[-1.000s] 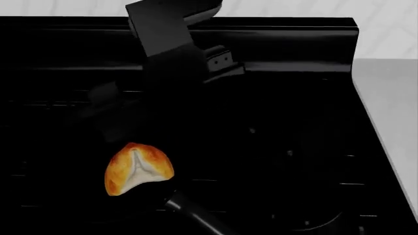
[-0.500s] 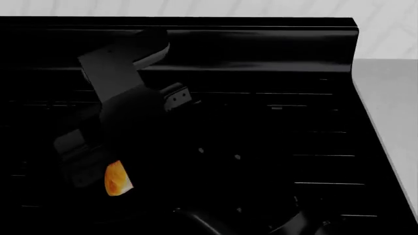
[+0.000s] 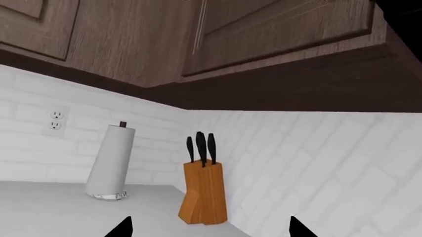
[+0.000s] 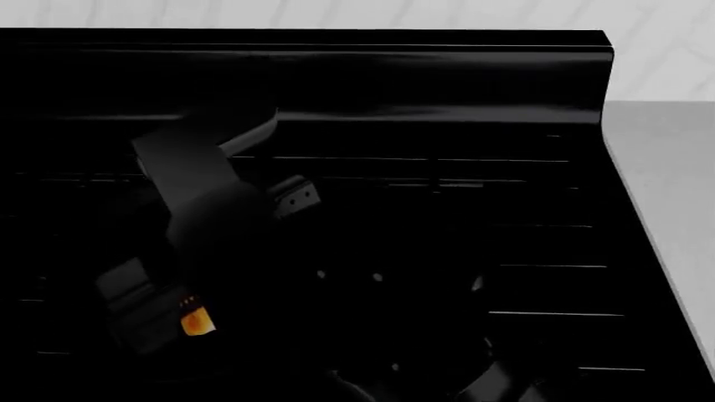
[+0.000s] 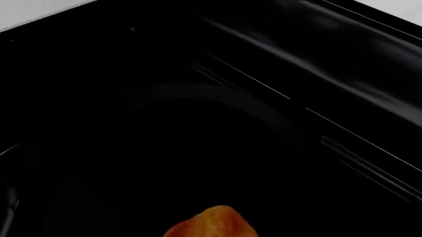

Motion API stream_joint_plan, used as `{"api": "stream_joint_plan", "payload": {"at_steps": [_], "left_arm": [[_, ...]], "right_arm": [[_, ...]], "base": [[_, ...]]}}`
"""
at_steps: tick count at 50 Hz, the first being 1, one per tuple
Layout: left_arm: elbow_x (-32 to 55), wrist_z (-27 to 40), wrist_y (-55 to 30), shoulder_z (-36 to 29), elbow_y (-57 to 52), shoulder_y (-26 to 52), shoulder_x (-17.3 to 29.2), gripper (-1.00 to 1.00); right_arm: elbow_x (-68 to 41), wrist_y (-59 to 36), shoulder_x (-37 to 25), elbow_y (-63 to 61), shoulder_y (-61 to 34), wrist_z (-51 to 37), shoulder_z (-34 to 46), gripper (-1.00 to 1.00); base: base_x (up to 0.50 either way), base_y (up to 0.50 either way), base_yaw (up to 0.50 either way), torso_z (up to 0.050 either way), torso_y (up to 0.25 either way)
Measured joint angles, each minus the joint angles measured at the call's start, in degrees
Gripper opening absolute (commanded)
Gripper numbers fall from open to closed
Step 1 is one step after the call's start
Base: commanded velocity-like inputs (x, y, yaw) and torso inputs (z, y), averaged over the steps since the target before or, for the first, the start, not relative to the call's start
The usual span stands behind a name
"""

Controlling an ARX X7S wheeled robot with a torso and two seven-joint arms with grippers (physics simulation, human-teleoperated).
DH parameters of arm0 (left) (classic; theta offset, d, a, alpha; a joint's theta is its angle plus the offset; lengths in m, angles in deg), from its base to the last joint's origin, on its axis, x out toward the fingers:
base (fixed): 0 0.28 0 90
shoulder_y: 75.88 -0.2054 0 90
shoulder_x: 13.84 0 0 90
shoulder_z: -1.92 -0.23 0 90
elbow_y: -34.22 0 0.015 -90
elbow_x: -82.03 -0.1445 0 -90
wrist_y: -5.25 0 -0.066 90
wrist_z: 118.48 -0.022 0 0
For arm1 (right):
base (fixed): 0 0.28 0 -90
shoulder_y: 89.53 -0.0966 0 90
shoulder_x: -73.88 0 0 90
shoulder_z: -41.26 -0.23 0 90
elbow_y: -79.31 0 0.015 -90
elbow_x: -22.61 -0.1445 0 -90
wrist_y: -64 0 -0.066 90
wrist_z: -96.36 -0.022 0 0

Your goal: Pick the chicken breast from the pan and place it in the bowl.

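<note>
**A:** What does the left wrist view show?

**B:** None of the task's things. There is a white paper-towel roll on an upright holder point(image 3: 110, 163), a light wooden knife block with three black handles point(image 3: 203, 193) near it in the corner of a pale counter point(image 3: 46, 210), a white tiled wall with an outlet point(image 3: 57, 121), and brown wooden cabinets point(image 3: 132, 34) above. The two dark fingertips point(image 3: 122, 228) of the left gripper point(image 3: 209, 229) stand wide apart with nothing between them, so it is released.

**A:** And the head view?

**B:** A glossy black stove point(image 4: 447, 92) fills it, with grey counter point(image 4: 671, 184) on its right. The right gripper point(image 4: 156, 314) on its dark arm is low over the near-left burner. Only a small golden-orange patch of the chicken breast point(image 4: 197, 322) shows, beside the gripper body; the rest is covered. I cannot tell if the jaws are clenched on it.

**A:** The pan?

**B:** Black on black; in that view I cannot make it out.

**A:** The right wrist view?

**B:** The round black frying pan point(image 5: 218, 98) shows as a faint curved rim. The chicken's browned orange edge point(image 5: 211, 224) lies inside it, at the frame's border; its pale centre is out of sight. No fingers are visible.
</note>
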Motion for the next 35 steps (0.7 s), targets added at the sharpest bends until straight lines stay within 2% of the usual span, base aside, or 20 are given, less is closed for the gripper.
{"api": "stream_joint_plan", "payload": {"at_steps": [35], "left_arm": [[1.7, 2.2, 1.8, -0.5, 0.8, -0.2, -0.1, 1.0]], "right_arm": [[-0.7, 5.0, -1.3, 4.2, -0.7, 3.4, 4.2, 1.0]], "base": [[0.0, -0.01, -0.01, -0.015, 0.0]]}}
